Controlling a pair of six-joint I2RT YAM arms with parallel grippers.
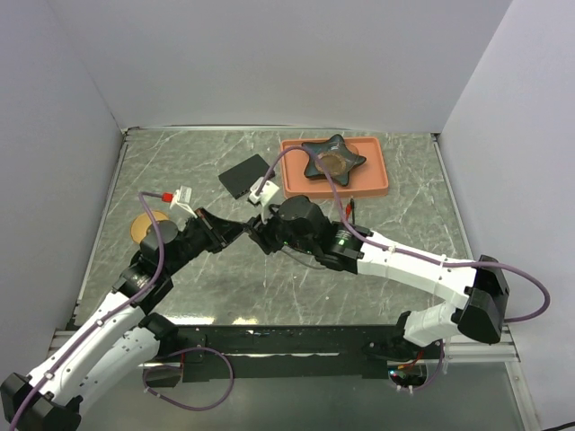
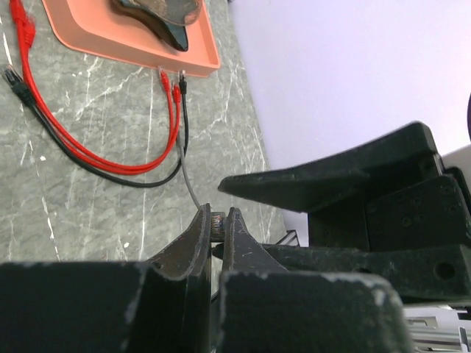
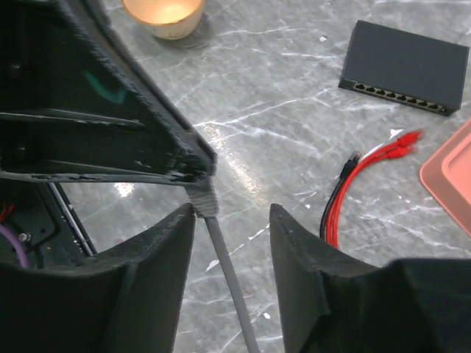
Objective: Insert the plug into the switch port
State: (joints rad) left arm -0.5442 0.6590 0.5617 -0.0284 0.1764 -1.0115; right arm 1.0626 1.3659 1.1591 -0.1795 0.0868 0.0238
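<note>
The grey cable's plug [image 2: 215, 223] is pinched between the tips of my left gripper [image 2: 215, 213], which is shut on it above the table. Its grey cable [image 3: 224, 272] runs down between the fingers of my right gripper [image 3: 232, 209]. That gripper is open, and the cable's ribbed boot [image 3: 203, 198] lies close to its left finger. In the top view the two grippers meet tip to tip, left [image 1: 235, 228] and right [image 1: 254, 226], at mid-table. The switch [image 1: 244, 175] lies flat behind them, and its row of ports [image 3: 401, 97] shows in the right wrist view.
An orange tray [image 1: 377, 175] at the back holds a dark star-shaped dish [image 1: 333, 159]. Red and black cables [image 3: 364, 173] lie on the marble table between the tray and the grippers. A tan cup [image 1: 148, 224] stands at the left. White walls enclose the table.
</note>
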